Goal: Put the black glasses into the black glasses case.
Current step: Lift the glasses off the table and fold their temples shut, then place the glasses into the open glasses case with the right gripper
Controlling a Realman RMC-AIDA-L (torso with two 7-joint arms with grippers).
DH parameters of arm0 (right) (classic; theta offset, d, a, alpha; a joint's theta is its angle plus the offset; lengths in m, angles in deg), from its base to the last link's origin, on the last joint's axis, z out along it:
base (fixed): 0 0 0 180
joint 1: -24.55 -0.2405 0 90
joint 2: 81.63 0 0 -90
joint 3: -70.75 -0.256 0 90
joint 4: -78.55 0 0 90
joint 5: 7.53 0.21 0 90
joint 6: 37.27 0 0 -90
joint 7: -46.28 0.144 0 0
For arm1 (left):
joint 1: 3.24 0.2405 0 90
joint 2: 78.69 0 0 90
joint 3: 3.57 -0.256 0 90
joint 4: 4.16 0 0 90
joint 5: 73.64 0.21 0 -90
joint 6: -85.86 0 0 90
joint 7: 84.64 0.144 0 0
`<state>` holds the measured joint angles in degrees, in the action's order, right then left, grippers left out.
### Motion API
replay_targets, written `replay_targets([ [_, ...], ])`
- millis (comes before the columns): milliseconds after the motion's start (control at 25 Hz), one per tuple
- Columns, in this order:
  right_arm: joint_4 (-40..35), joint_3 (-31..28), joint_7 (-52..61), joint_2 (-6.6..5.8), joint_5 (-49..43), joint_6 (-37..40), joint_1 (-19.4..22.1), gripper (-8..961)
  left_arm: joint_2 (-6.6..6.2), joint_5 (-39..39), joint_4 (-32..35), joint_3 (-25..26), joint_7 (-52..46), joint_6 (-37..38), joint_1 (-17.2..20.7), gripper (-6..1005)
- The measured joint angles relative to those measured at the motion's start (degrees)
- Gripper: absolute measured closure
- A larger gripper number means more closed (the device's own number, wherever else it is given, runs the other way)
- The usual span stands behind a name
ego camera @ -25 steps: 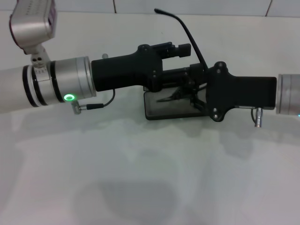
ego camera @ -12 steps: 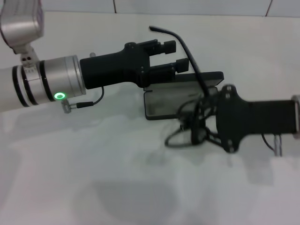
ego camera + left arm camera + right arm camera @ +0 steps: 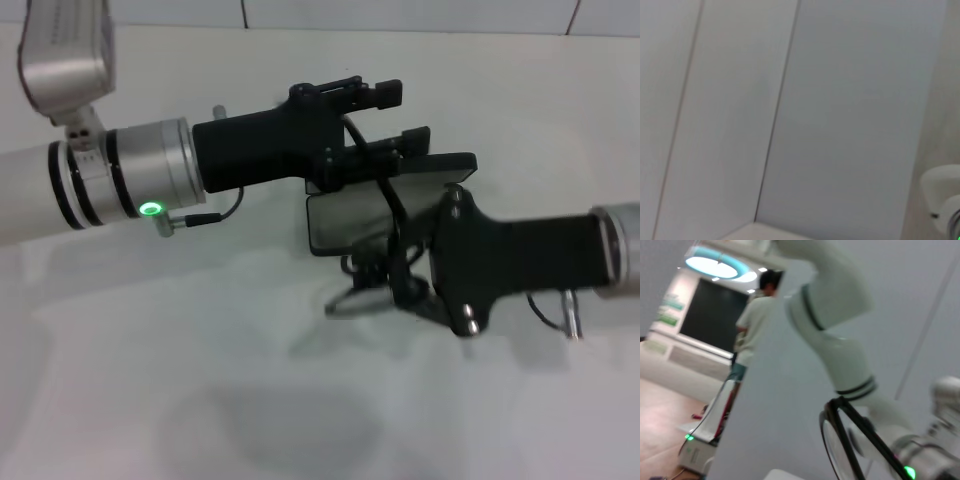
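Observation:
The black glasses case [image 3: 345,222] lies open in the middle of the table, with its lid [image 3: 445,166] raised at the back. My right gripper [image 3: 378,286] is shut on the black glasses [image 3: 354,301] and holds them tilted just in front of the case. One long temple arm rises over the case's lining towards the left gripper. The glasses also show close up in the right wrist view [image 3: 837,440]. My left gripper [image 3: 398,115] is open and hovers over the case's back edge, one finger close by the lid. The left wrist view shows a white wall and part of a robot arm.
The white table [image 3: 200,380] stretches in front of and left of the case. A white wall runs behind it. The right wrist view shows my left arm [image 3: 840,335] and a person [image 3: 752,325] far off in the room.
My right gripper has pulled the glasses from over the case towards the table's front, then tilted them. The temple tip has dropped lower. My left gripper drew back left, then returned over the case's back.

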<state>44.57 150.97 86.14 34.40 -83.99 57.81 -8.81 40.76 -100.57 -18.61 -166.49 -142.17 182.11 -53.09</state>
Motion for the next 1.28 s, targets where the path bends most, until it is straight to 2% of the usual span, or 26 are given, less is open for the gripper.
replay_targets([
  [120, 3.5, -0.4, 2.6, -0.25, 1.0, -3.0, -2.2, 786, 0.15, -1.4, 0.8, 0.1, 2.9, 1.9, 0.9, 313],
  [440, 3.7, -0.4, 5.5, -0.11, 1.0, -8.3, -2.1, 780, 0.22, -2.9, 2.3, 0.0, 6.7, 4.2, 1.9, 315],
  [1120, 3.8, -0.4, 6.1, -0.1, 1.6, -9.9, -2.0, 768, 0.1, -1.7, 2.6, 0.0, 7.1, 4.0, 1.4, 314],
  [1280, 3.7, -0.1, 5.9, -0.16, 1.3, -13.3, -1.2, 765, 0.04, -3.9, 1.8, 0.0, 7.1, 3.9, 2.0, 314],
])
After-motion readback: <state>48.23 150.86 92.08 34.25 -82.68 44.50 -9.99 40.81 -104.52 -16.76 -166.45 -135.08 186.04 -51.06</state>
